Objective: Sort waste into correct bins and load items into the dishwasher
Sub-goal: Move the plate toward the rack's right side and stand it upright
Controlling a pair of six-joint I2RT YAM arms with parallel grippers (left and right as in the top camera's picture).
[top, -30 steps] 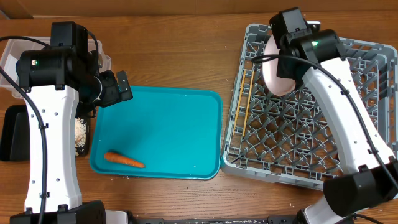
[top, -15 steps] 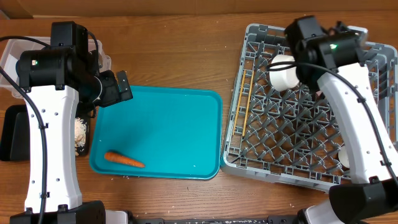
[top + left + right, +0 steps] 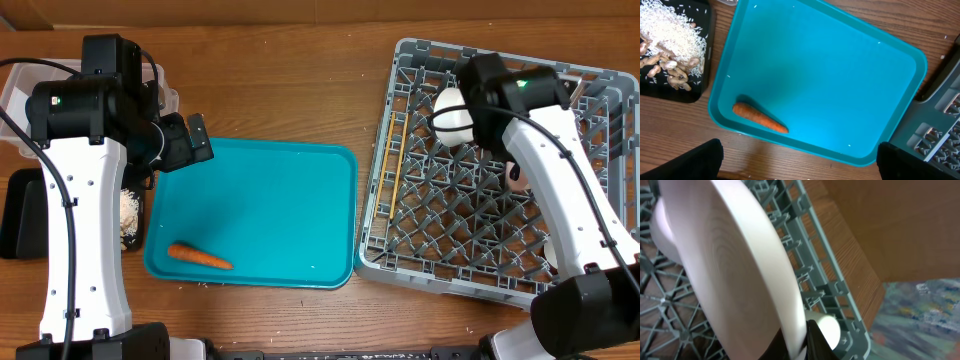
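Right wrist view: the right gripper (image 3: pixel 801 347) was closed on the rim of the white plate (image 3: pixel 740 275), one finger on each face. The plate stood on edge over the lattice floor of the grey dish rack (image 3: pixel 675 315), close to the rack's outer wall. In the overhead view this placed the plate near the middle of the rack, mostly under the arm. Whether its lower edge already rested on the lattice could not be told.

The plate was judged rigid, smooth, breakable and fairly heavy for a pinch at the rim. Such a hold would let it pivot or slip, so it would need to settle between pegs before release. A small white cup (image 3: pixel 827 327) sat just behind the pinch point. Together with the upright pegs, it was the likeliest obstruction. The chopsticks (image 3: pixel 397 165) lay along the left side of the rack, apart from the plate.

The left gripper (image 3: pixel 800 160) hung open and empty above the teal tray (image 3: pixel 830 75). The carrot (image 3: pixel 760 117) lay alone in the lower-left corner of that tray. It was judged light, firm and tapered, apt to roll, and best taken across its thicker middle.

The black tray (image 3: pixel 685 94), at the upper left of the left wrist view, held rice and food scraps (image 3: pixel 670 75). The clear tub (image 3: pixel 15 95) stood at the upper left of the overhead view, partly hidden by the left arm.
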